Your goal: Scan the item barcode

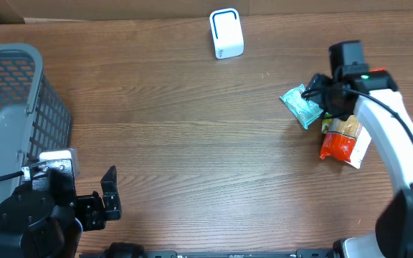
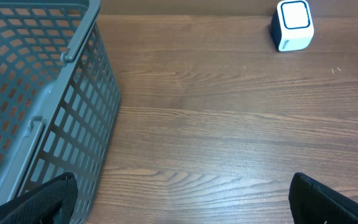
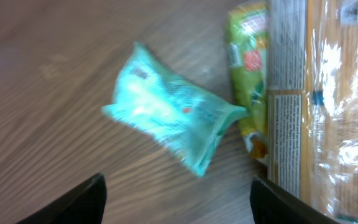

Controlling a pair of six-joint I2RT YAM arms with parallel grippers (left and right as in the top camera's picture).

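A small teal packet (image 1: 301, 106) lies flat on the wooden table at the right. In the right wrist view the teal packet (image 3: 169, 122) is just ahead of my right gripper (image 3: 178, 186), whose jaws stand wide open with only table between them. From overhead, the right gripper (image 1: 321, 97) hovers at the packet's right edge. A white barcode scanner (image 1: 226, 33) stands upright at the far middle and also shows as the scanner (image 2: 292, 25) in the left wrist view. My left gripper (image 1: 102, 204) is open near the front left, and the left gripper (image 2: 182, 186) holds nothing.
A large orange and red snack bag (image 1: 346, 142) and a small green packet (image 3: 250, 68) lie right beside the teal packet. A grey mesh basket (image 1: 6, 107) stands at the left edge, close to the left arm; its wall (image 2: 73, 124) fills the left wrist view's left side.
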